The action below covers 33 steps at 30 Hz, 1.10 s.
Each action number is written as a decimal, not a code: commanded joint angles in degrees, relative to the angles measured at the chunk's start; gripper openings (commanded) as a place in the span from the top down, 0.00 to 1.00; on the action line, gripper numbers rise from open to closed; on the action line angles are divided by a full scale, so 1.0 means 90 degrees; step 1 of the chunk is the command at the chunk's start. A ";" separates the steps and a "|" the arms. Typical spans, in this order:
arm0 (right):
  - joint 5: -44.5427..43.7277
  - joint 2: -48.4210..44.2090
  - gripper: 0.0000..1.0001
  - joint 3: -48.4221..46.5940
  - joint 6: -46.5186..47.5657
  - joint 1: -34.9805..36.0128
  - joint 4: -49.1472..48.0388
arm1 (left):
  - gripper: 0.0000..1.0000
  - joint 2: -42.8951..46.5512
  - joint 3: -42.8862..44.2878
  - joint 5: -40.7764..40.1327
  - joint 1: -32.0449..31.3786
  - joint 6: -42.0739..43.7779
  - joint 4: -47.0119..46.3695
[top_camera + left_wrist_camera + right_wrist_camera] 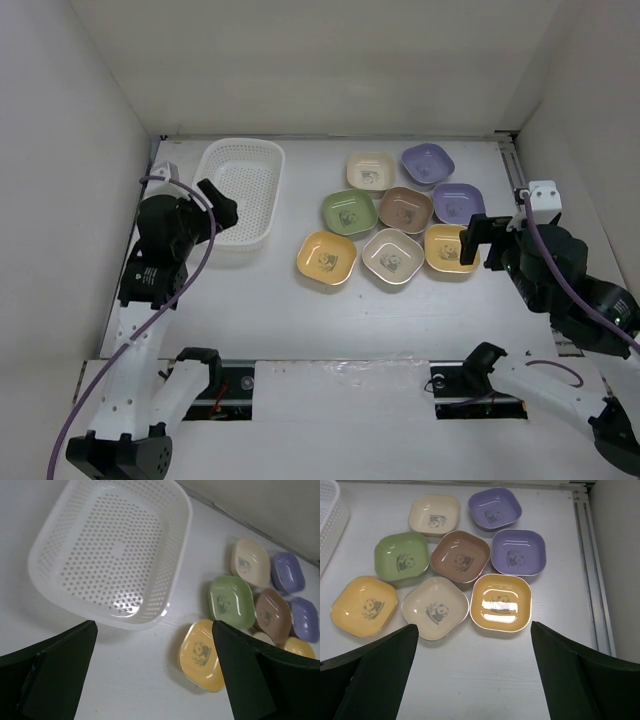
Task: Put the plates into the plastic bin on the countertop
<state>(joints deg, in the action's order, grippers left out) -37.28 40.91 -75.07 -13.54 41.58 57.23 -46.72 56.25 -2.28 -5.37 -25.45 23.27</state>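
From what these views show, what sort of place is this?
Likely a robot test cell, not a kitchen: bare white walls box in the countertop, and the left arm and right arm are mounted at its near edge.

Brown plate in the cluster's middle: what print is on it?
A small panda print on the brown plate, clearest in the right wrist view.

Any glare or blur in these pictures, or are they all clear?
Right wrist view: bright glare on the orange plate, the brown plate sharp, the right hand's fingers dark and soft-edged. Left wrist view: a shiny spot on the floor of the plastic bin, the left hand's fingers dark and blurred. Top view: even light, faint shadows.
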 commanded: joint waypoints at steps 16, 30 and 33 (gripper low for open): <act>0.0811 0.0806 0.00 0.0284 -0.0009 -0.0040 -0.1193 | 0.00 -0.0901 -0.0322 0.2988 -0.0048 0.0680 -0.0016; 0.1202 0.0895 0.00 0.0507 0.0254 -0.0099 -0.1554 | 0.00 -0.3569 0.1204 -0.1826 -0.4492 -0.1381 0.0502; 0.1329 0.0748 0.00 0.0771 0.0254 -0.0157 -0.1554 | 0.00 -0.3500 0.0793 -0.2011 -0.4492 -0.1692 0.0443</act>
<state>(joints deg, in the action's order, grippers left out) -27.33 48.80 -70.04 -11.86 41.06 45.80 -80.14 66.52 -14.04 -45.78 -36.23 25.91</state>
